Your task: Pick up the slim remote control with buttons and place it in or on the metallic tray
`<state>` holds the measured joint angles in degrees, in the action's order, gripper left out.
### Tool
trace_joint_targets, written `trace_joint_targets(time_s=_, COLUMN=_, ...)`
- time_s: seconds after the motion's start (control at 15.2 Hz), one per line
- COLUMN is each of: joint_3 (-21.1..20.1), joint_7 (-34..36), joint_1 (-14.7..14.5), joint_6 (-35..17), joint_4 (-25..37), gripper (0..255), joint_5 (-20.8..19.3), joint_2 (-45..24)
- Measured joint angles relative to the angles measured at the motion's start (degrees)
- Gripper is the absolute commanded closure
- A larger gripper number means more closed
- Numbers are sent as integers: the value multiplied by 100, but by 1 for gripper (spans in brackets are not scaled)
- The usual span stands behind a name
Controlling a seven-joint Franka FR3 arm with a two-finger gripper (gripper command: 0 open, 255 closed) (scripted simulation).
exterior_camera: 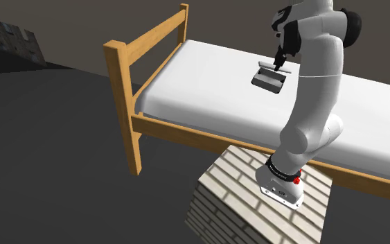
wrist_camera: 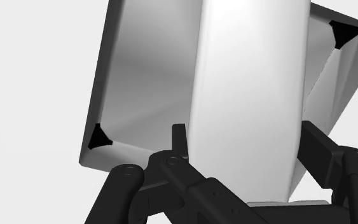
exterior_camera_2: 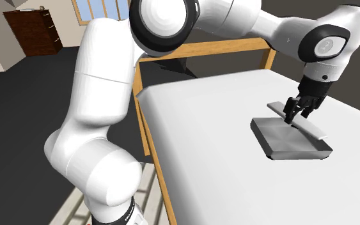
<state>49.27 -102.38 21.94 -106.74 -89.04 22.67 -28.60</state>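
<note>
Stand (exterior_camera: 255,208): brick-patterned box, parked just beside the bed's side rail (exterior_camera: 186,135). White arm (exterior_camera_2: 101,83) rises off it and bends out over the mattress (exterior_camera_2: 210,128).

Hand (exterior_camera_2: 298,114) points down at the tray and is closed on the remote (wrist_camera: 247,76). In the wrist view the black fingers (wrist_camera: 180,137) clamp its long edges, one per side, no gap. Grip is near mid-length, so both ends stick out past the fingers.

Remote: slim, flat, drawn plain pale grey-white. Can't make out any buttons.

Remote position: over the tray (exterior_camera_2: 287,144), roughly level. In the second exterior view it runs along the tray's far side, and one end overhangs the rim toward that view's left. Can't tell whether it touches the rim or sits just above it.

Tray: shallow grey metallic rectangle with low raised walls, flat on the mattress, well in from the mattress edges.

Bed: plain white mattress on a light wooden frame. Tall end posts (exterior_camera: 124,104) joined by crossbars, at the shoulder view's left.

Beyond the bed: dark floor (exterior_camera: 48,159). Further back in the second exterior view there's a dark brown dresser (exterior_camera_2: 34,32), with a window (exterior_camera_2: 98,9) near it. The shoulder view's top left has a grey stone-block wall (exterior_camera: 10,35).
</note>
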Motion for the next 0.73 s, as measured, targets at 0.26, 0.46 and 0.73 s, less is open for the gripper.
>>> trace_joint_targets(time_s=0.26, joint_3=-53, joint_7=-67, joint_1=7, joint_6=-265, joint_4=-208, gripper=255, joint_5=86, joint_2=-89)
trace_joint_targets(time_s=0.46, joint_3=-99, joint_7=-115, joint_1=20, joint_6=-447, joint_4=-336, gripper=255, joint_5=158, joint_2=-166)
trace_joint_targets(time_s=0.73, joint_3=-157, joint_7=-169, joint_1=39, joint_6=-648, joint_4=-469, gripper=255, joint_5=244, joint_2=-261)
